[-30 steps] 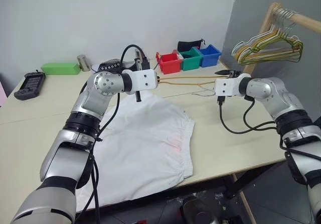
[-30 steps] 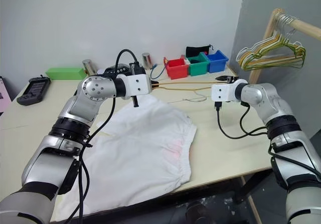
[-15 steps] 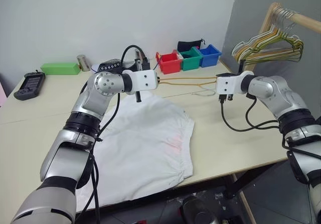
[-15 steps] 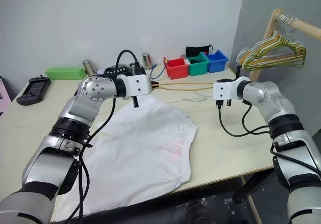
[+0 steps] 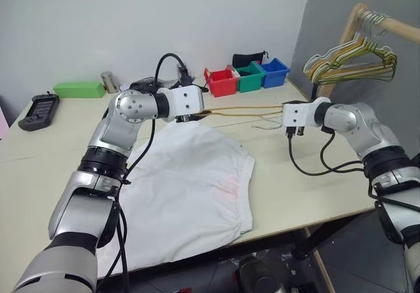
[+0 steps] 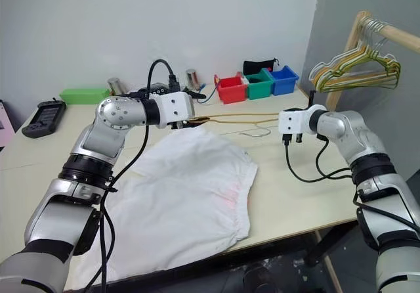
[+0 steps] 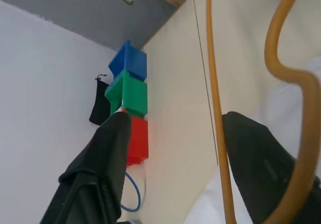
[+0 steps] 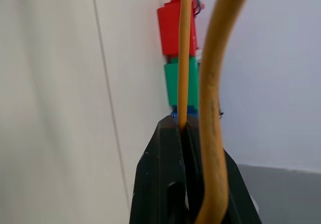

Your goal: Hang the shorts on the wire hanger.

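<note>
From the head cameras, the shorts [image 5: 190, 181] are lying flat and spread across the middle of the bench [image 5: 308, 188], reaching its near edge. Nothing is threaded through them yet. The wire hanger [image 5: 243, 111] is hovering level above the bench's far side, just past the shorts' far edge, spanning between the two arms. The right gripper [image 5: 284, 114] is holding one end of it; the left gripper [image 6: 197, 118] is sitting at the other end.

In the left wrist view, the left fingers [image 7: 108, 158] are standing spread, with the hanger's wire [image 7: 214, 103] running between them untouched.

In the right wrist view, the right fingers [image 8: 168, 184] are pressed together, pinching the wire [image 8: 184, 53].

By this reading the hanger is lifted and handed to the right arm, but the hanging itself is still all to do.
</note>
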### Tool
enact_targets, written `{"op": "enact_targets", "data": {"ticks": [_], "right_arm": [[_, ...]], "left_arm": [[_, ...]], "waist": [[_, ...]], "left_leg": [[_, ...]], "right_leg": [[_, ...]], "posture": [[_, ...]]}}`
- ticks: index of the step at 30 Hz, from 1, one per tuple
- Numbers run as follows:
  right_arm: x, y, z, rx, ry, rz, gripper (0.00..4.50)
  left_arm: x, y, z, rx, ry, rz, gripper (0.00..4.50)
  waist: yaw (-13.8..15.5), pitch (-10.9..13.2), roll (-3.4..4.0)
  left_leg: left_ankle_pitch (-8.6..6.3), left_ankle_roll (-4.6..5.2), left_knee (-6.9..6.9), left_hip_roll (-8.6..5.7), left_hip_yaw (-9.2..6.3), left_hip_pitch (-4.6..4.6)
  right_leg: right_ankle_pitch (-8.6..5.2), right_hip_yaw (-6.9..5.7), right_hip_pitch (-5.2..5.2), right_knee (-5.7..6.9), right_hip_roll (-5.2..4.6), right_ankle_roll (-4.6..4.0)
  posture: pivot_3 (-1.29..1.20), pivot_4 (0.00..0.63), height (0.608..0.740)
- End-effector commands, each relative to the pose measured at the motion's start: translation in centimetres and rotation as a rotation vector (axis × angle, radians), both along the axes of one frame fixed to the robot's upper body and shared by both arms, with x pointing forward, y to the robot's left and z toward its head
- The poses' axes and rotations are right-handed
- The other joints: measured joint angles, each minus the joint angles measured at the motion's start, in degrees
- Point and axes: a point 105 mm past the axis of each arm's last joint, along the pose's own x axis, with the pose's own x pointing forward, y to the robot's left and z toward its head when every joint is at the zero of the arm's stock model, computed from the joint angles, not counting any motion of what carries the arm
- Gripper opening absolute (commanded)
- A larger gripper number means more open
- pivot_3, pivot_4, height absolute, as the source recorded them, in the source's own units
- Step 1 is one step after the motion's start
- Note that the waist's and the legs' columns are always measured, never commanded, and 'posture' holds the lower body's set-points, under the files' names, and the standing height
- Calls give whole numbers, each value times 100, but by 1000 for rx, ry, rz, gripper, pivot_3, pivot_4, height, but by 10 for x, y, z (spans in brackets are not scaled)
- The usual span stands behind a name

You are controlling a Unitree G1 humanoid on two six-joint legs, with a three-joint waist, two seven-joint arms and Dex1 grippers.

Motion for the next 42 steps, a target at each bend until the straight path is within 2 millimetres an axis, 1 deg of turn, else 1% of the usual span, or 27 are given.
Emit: {"op": "enact_targets", "data": {"ticks": [1, 3, 5, 7, 10, 12, 15, 17, 19, 21, 22, 23, 25, 26, 28, 30, 31, 33, 34, 35, 37, 40, 42], "right_arm": [[-9, -13, 1, 152, 106, -61, 0], [-20, -17, -11, 272, 240, -107, 0], [-32, -18, -21, 337, 345, -127, 0], [-49, -20, -31, 419, 479, -160, 0], [-70, -20, -37, 595, 694, -238, 0], [-93, -17, -41, 664, 869, -251, 0], [-143, -18, -48, 754, 1214, -289, 0], [-177, -20, -48, 807, 1443, -322, 0], [-211, -24, -49, 859, 1654, -366, 0], [-234, -27, -50, 910, 1799, -412, 0], [-246, -30, -52, 941, 1873, -435, 0], [-256, -33, -54, 972, 1935, -454, 0], [-269, -37, -56, 1012, 1999, -482, 0], [-278, -41, -62, 1034, 2022, -524, 0], [-289, -45, -69, 1059, 2043, -578, 0], [-300, -43, -72, 1064, 2062, -592, 0], [-304, -41, -73, 1070, 2074, -594, 0], [-309, -38, -73, 1077, 2096, -585, 0], [-310, -37, -72, 1082, 2103, -585, 0], [-311, -36, -72, 1088, 2111, -586, 0], [-313, -35, -73, 1089, 2111, -591, 0], [-314, -34, -73, 1128, 2125, -585, 0], [-313, -34, -72, 1159, 2130, -584, 0]], "left_arm": [[-9, 13, 17, -96, -19, 29, 3991], [-15, 18, 16, -186, 13, 53, 4468], [-19, 21, 16, -270, 39, 77, 4468], [-28, 22, 11, -384, 93, 102, 4468], [-43, 24, -7, -488, 178, 143, 4468], [-55, 24, -23, -516, 246, 172, 4468], [-83, 21, -52, -524, 371, 178, 4468], [-99, 19, -64, -548, 427, 189, 4468], [-114, 18, -74, -536, 459, 200, 4468], [-125, 18, -81, -514, 473, 208, 4468], [-130, 18, -84, -504, 478, 210, 4468], [-134, 17, -85, -501, 481, 208, 4468], [-140, 16, -86, -501, 485, 204, 4468], [-144, 13, -86, -506, 486, 196, 4468], [-148, 9, -87, -502, 486, 184, 4468], [-153, 4, -90, -482, 492, 165, 4468], [-155, 3, -90, -479, 495, 160, 4468], [-155, 2, -90, -478, 500, 154, 4468], [-154, 2, -90, -476, 500, 154, 4468], [-154, 2, -90, -473, 500, 151, 4468], [-153, 1, -89, -469, 500, 143, 4468], [-152, -1, -89, -462, 496, 134, 4468], [-151, -1, -88, -453, 487, 133, 4468]], "waist": [[9, 0, 0], [19, 0, 0], [34, 0, 0], [61, 1, 2], [99, 0, 4], [145, 1, 4], [254, 1, 3], [310, 5, -1], [369, 9, -8], [471, 19, -23], [484, 20, -27], [504, 26, -31], [552, 37, -35], [559, 46, -36], [589, 73, -48], [610, 91, -27], [611, 106, -29], [610, 141, -34], [611, 153, -29], [614, 163, -18], [631, 179, -24], [697, 190, -27], [777, 192, -27]], "left_leg": [[0, 0, 1, 0, -2, 0], [0, 0, 1, 0, -2, 4], [0, 0, 3, 2, -5, 3], [0, 0, 10, 1, -4, 1], [-1, 1, 25, 5, -3, 1], [-2, -1, 29, 8, -4, 9], [-4, -1, 26, 12, -7, 11], [-5, -3, 24, 13, -5, 9], [-6, -3, 24, 14, -5, -2], [-9, -7, 25, 12, -2, -5], [-30, -40, 25, 14, 3, -7], [-31, -43, 25, 16, 6, -5], [-38, -52, 27, 18, 12, -13], [-41, -55, 29, 21, 14, -13], [-61, -58, 50, 25, 13, -25], [-70, -54, 50, 33, 13, -38], [-74, -47, 51, 29, 19, -43], [-89, -23, 52, 24, 40, -47], [-96, -10, 52, 23, 55, -48], [-100, -4, 52, 22, 65, -53], [-107, 8, 51, 25, 70, -69], [-109, 13, 52, 22, 83, -76], [-109, 15, 52, 19, 90, -79]], "right_leg": [[0, -2, 1, 0, 0, 0], [0, -1, 6, 1, 0, 0], [0, -3, 6, 1, 2, 0], [0, -3, 6, 4, 3, 0], [0, -1, 10, 4, 4, 0], [0, -4, 21, 4, 5, 0], [-3, -8, 27, 2, 6, -6], [-7, -7, 24, 0, 5, -12], [-29, -6, 17, -2, 3, -53], [-37, -7, 15, -4, 3, -66], [-40, -9, 13, -5, 3, -70], [-42, -9, 13, -6, 3, -72], [-47, -11, 7, -16, 0, -78], [-48, -13, -10, -28, -2, -80], [-50, -24, -18, -53, -5, -82], [-49, -34, -9, -109, -9, -83], [-49, -32, -9, -121, -18, -82], [-49, -27, -10, -137, -52, -82], [-49, -34, -11, -149, -80, -82], [-49, -40, -10, -169, -89, -82], [-49, -56, -10, -204, -93, -81], [-48, -35, -15, -204, -103, -79], [-36, -31, -18, -201, -102, -58]], "posture": [[-300, 26, 740], [-299, 27, 740], [-299, 29, 740], [-298, 36, 740], [-297, 41, 740], [-299, 45, 740], [-299, 49, 740], [-299, 55, 740], [-294, 66, 740], [-290, 68, 740], [-290, 68, 740], [-278, 78, 740], [-278, 78, 740], [-272, 86, 740], [-271, 89, 740], [-273, 94, 740], [-276, 96, 740], [-278, 98, 740], [-280, 99, 740], [-282, 99, 740], [-284, 102, 740], [-282, 104, 740], [-282, 107, 740]]}}
